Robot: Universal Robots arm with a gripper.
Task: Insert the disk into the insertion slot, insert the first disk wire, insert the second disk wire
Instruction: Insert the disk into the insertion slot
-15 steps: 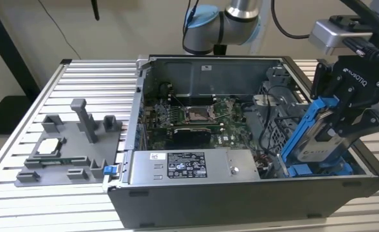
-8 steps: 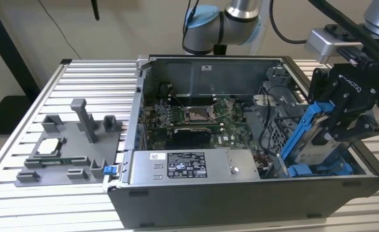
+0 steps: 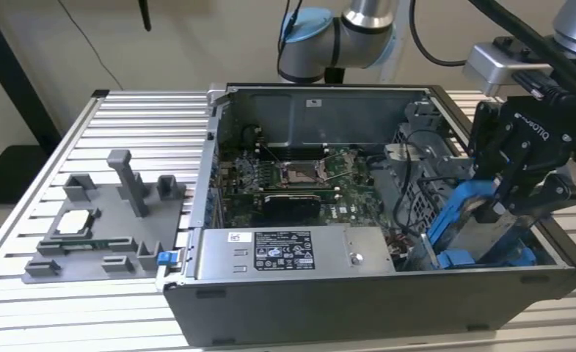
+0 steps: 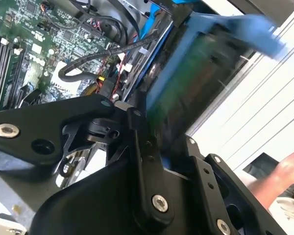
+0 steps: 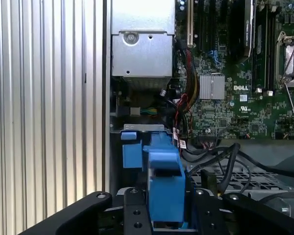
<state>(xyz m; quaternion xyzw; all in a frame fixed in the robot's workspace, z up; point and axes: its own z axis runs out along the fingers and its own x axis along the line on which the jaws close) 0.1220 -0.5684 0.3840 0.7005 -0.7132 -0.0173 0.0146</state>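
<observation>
Exterior view: gripper (image 3: 511,209) clamps the disk (image 3: 480,231), seemingly above the insertion slot (image 3: 508,256), black cables (image 3: 402,196) beside.

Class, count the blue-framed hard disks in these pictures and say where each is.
1. The disk sits tilted in the claw, at the insertion slot on the exterior view's right. The case may hide others.

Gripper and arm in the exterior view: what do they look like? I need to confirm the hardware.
The arm is made of silver-grey tubes with light blue joint caps. The gripper is matte black with white lettering on its body; in the second wrist view its bar-linkage fingers are pinned with silver screws. A silver-grey box sits by the wrist, and black cables loop above.
</observation>
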